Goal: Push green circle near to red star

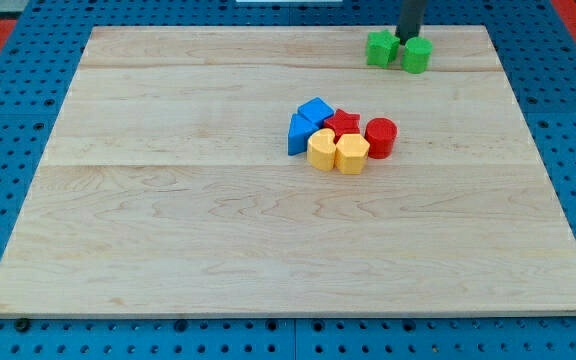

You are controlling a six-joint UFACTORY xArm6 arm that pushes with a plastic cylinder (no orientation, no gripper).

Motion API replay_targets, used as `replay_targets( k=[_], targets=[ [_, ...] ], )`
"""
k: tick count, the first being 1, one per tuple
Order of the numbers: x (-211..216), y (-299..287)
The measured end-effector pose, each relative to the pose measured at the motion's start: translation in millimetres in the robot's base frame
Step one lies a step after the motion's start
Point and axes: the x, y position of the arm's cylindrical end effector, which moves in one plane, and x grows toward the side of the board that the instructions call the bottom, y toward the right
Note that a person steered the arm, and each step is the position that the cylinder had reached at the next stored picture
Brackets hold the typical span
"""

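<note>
Sitting at tabletop (168, 230) top edge, my tip (407, 37) wedging between green star (380, 48) and green circle (417, 55); no hand fitted. Risking dragging star along, scattering cluster around red star (343, 124).

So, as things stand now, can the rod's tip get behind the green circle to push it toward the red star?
Probably yes. My tip is at the view's top, just between the green circle and the other green block, above them. Bare board separates the circle from the red star.
</note>
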Motion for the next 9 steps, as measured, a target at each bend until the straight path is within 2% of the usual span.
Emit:
replay_targets(
  k=[1, 2, 3, 6, 8, 9],
  targets=[
    [-2, 33],
    [12, 35],
    [30, 18],
    [37, -55],
    [40, -61],
    [42, -41]
  ],
)
